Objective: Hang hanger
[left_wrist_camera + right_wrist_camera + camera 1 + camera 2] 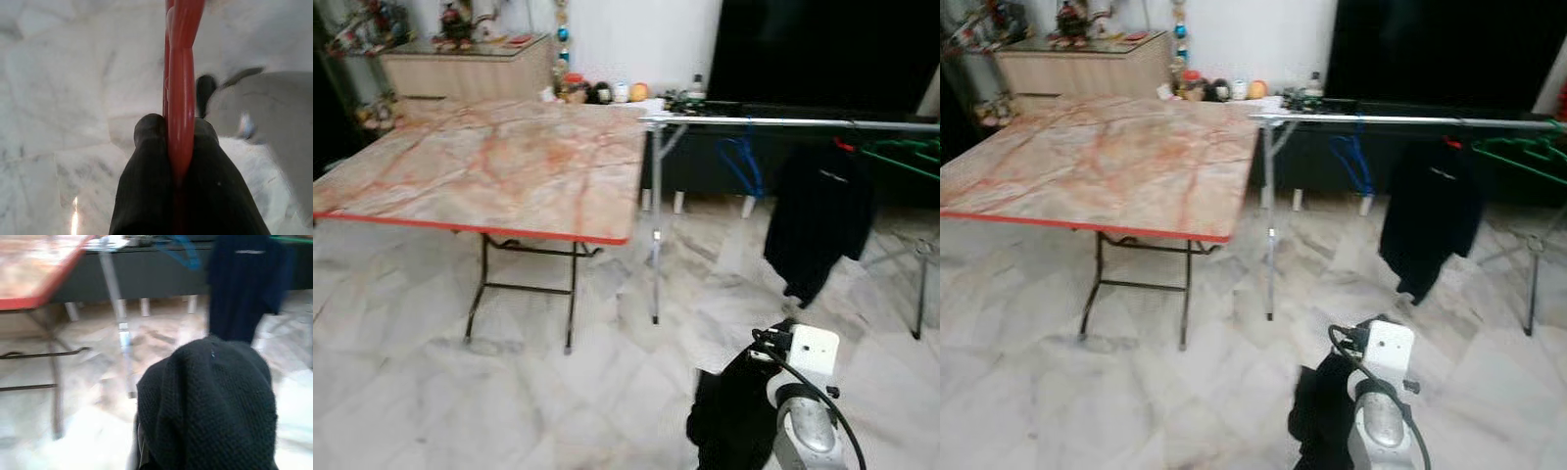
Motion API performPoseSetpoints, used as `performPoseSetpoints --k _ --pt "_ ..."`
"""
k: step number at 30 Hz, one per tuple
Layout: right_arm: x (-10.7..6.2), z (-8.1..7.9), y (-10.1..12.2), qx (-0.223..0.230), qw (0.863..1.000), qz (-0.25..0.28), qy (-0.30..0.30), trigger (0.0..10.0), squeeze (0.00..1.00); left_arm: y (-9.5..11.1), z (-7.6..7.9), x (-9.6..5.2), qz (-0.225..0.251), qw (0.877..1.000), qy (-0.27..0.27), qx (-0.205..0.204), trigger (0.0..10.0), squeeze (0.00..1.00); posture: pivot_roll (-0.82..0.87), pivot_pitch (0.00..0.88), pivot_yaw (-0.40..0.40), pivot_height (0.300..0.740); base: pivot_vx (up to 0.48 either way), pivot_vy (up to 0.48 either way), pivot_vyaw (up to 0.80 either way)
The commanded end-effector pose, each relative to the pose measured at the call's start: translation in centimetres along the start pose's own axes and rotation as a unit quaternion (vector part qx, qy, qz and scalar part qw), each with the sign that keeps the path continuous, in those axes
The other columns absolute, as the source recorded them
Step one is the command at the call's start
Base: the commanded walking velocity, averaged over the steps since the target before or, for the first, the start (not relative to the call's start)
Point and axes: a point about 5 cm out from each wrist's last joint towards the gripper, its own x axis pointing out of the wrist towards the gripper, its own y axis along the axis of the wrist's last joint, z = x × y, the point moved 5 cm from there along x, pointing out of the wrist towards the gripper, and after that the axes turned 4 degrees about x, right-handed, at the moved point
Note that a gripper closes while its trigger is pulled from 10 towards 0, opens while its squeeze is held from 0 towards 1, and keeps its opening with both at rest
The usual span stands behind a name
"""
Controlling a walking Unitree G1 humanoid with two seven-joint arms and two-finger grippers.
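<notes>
A red plastic hanger (181, 73) runs straight between the fingers of my left gripper (178, 128), which is shut on it above the marble floor. A black garment (734, 416) drapes over the end of my right arm (808, 392) at the lower right and covers that gripper; the same cloth (210, 401) is in the right wrist view. Ahead to the right stands a silver drying rack (783, 121). On its rail hang a black shirt (818, 220), a blue hanger (741, 162) and green hangers (901, 157).
A folding table (489, 162) with a marble-pattern top and red edge stands ahead on the left. The rack's leg (655, 235) is just right of it. A cabinet (470, 64) and small items line the back wall, and a dark screen is behind the rack.
</notes>
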Motion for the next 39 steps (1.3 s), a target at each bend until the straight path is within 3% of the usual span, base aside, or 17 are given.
performPoseSetpoints --k 1,17,22,39 --pt "0.1 -0.3 0.9 -0.002 1.000 0.018 0.008 10.0 0.00 0.3 -0.3 0.0 0.004 1.000 0.005 0.003 10.0 0.00 0.05 0.000 0.020 0.740 0.000 0.442 0.00" --pt "0.8 -0.8 1.5 -0.012 0.999 0.025 0.020 10.0 0.00 0.8 -0.5 0.1 0.007 1.000 0.010 0.011 10.0 0.00 0.05 0.000 0.019 0.740 0.000 0.428 0.00" --pt "1.0 -1.2 1.8 -0.020 0.999 0.032 0.027 10.0 0.00 0.8 -0.7 0.1 0.002 1.000 0.017 0.017 10.0 0.00 0.05 0.000 0.019 0.740 0.000 0.000 0.00" --pt "1.7 -1.4 3.2 -0.022 0.998 0.054 0.023 10.0 0.00 3.1 -1.5 0.1 0.040 0.998 0.027 -0.046 10.0 0.00 0.07 0.000 0.021 0.740 0.000 0.000 0.00"
